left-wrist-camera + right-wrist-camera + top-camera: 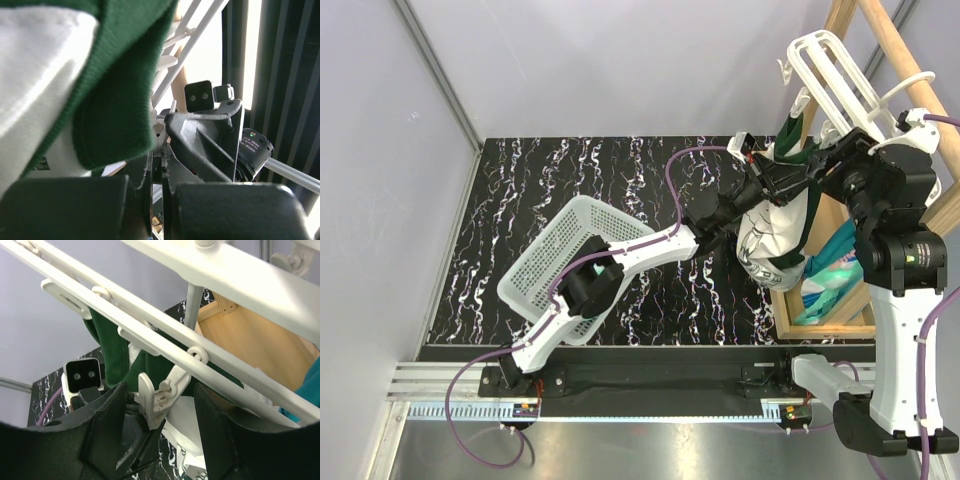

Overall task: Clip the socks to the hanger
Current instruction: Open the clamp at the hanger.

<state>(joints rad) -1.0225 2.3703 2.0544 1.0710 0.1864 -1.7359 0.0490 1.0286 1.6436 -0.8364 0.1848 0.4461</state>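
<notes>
While a clip's tip is held in the closed left gripper [156, 200] just under the hanger [835, 70], the clip [156, 397] is straddled, unsqueezed, by the half-open right gripper [157, 430]; squeezing it open for the cuff is judged next.

A white hanger [835, 72] is located at the upper right, against a wooden rack [820, 328]. Below it, a sock [770, 235] hangs from a clip. A mesh basket [545, 255] is positioned centre left.

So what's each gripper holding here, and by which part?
Left gripper seems shut on the tip of a hanger clip. Right gripper holds nothing: open, straddling the same clip.
</notes>
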